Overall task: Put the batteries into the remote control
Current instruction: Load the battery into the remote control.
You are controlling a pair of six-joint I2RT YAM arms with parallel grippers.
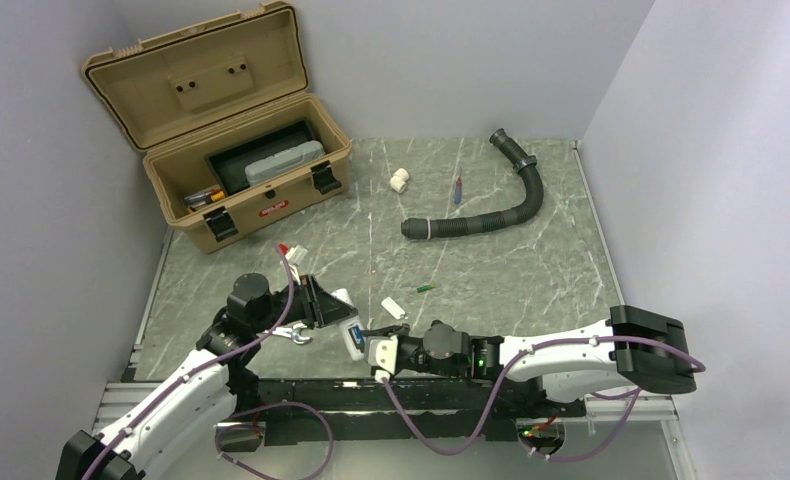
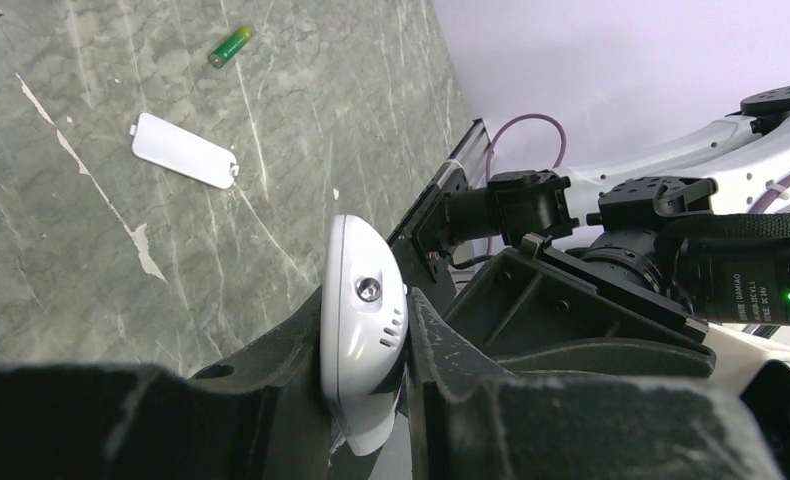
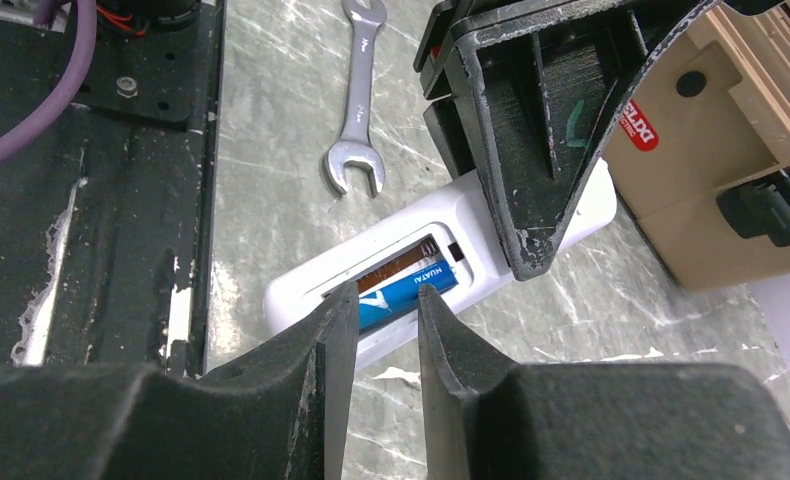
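Remote control [image 3: 306, 300] sits clamped between the closed fingers of the left gripper [image 1: 333, 312], close to the near edge of the tabletop [image 1: 531, 270] and left of centre. Its battery bay is uncovered and faces the right arm. The right gripper [image 3: 386, 295] has its fingers part open at the blue battery [image 3: 403, 288], which lies in that bay. The green battery [image 1: 426, 288] lies farther in, towards the middle, near the white cover piece [image 1: 393, 307]. A wrench [image 3: 359, 100] lies flat beside the remote.
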